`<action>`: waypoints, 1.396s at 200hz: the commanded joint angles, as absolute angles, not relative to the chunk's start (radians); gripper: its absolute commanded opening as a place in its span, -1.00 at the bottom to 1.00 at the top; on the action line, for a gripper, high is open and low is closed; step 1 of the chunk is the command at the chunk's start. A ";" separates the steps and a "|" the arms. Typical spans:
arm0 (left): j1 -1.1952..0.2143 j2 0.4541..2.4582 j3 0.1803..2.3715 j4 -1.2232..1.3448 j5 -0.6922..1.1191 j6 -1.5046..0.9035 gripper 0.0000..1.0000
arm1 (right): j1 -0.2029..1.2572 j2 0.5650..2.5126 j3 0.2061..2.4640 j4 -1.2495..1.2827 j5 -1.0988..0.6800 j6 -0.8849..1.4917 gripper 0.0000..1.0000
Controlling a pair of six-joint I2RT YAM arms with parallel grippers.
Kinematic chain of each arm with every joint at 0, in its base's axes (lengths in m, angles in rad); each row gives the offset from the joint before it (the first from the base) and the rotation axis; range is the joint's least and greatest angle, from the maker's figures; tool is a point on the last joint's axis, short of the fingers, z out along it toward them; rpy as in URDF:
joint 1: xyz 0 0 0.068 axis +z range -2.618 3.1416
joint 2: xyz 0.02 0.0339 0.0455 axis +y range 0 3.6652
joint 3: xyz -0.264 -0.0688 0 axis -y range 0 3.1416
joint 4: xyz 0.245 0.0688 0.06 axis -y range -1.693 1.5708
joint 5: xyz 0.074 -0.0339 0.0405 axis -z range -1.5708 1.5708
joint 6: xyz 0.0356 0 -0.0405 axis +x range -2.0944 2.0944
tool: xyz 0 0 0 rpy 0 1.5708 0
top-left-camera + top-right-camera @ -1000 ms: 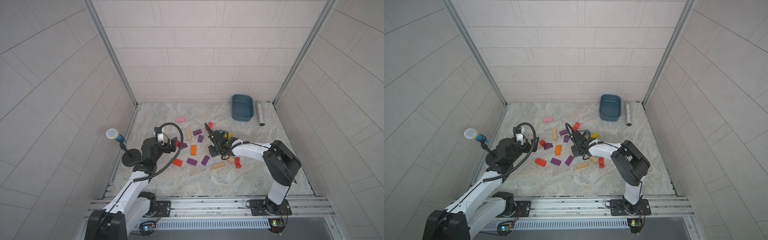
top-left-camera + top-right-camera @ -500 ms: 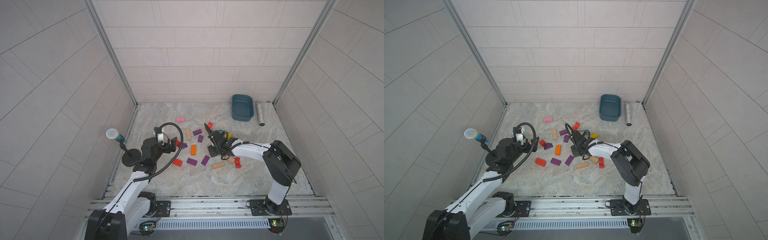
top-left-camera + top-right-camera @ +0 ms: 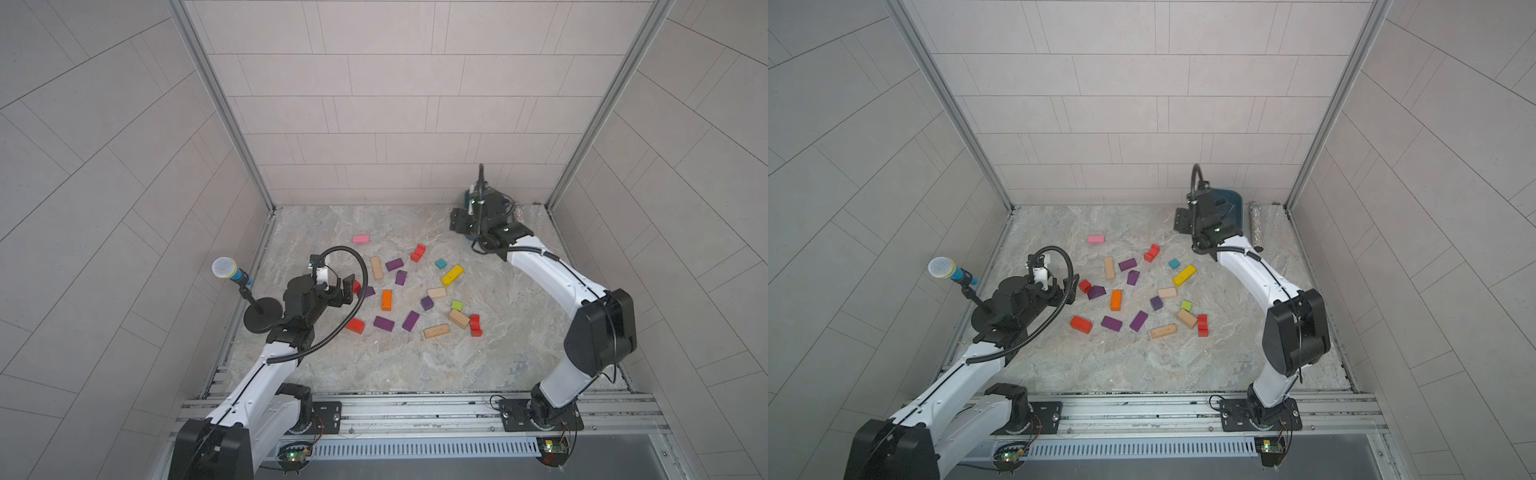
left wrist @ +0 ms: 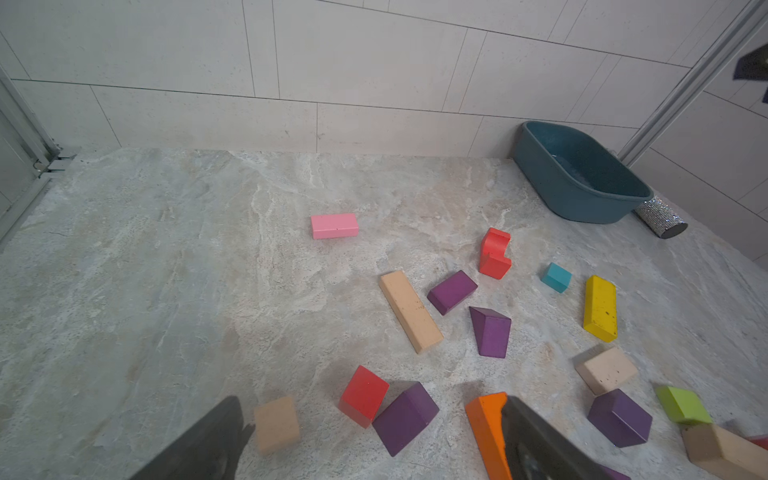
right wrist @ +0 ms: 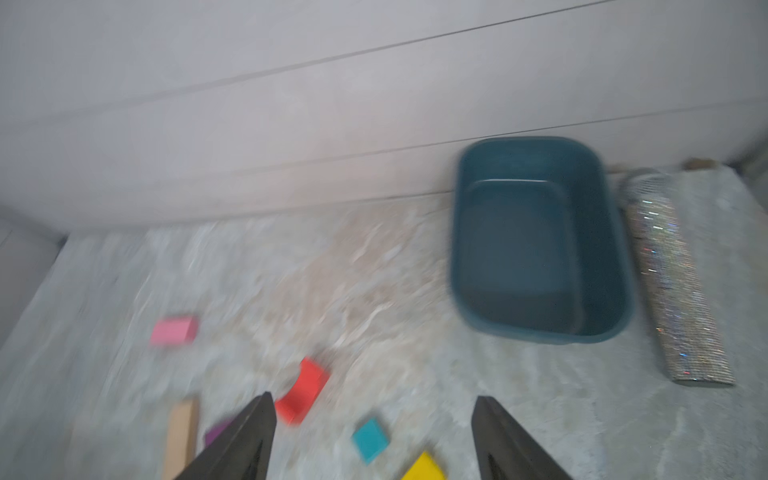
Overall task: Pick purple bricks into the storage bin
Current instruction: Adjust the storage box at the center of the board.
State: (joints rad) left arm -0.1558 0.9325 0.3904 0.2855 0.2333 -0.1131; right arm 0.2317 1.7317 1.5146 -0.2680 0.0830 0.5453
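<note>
My right gripper [image 5: 374, 398], mid-floor [image 3: 374, 365] a second ago, now faces the dark teal plastic storage bin [image 5: 519, 328], jaws wide, holding nothing; six matte purple bricks [image 3: 394, 264] remain unbinned.

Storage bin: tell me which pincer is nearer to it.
Right. The right pincer hangs close by the storage bin, jaws apart and empty; the left pincer is far across the table, beside the microphone.

Six matte dark purple bricks [image 3: 394, 264] lay scattered, apart, around the middle of my marble tabletop [image 3: 374, 365]. The teal bin [image 5: 536, 241] sat upright near its far right corner.
</note>
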 commanded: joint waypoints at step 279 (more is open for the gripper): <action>-0.188 0.982 0.399 0.302 0.187 -0.078 1.00 | 0.030 2.210 1.677 -0.333 -0.037 1.251 0.32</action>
State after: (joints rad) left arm -0.1837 0.9863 0.3904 0.2867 0.1955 -0.0902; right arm 0.0254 2.1948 1.6699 -0.3244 -0.0368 1.2007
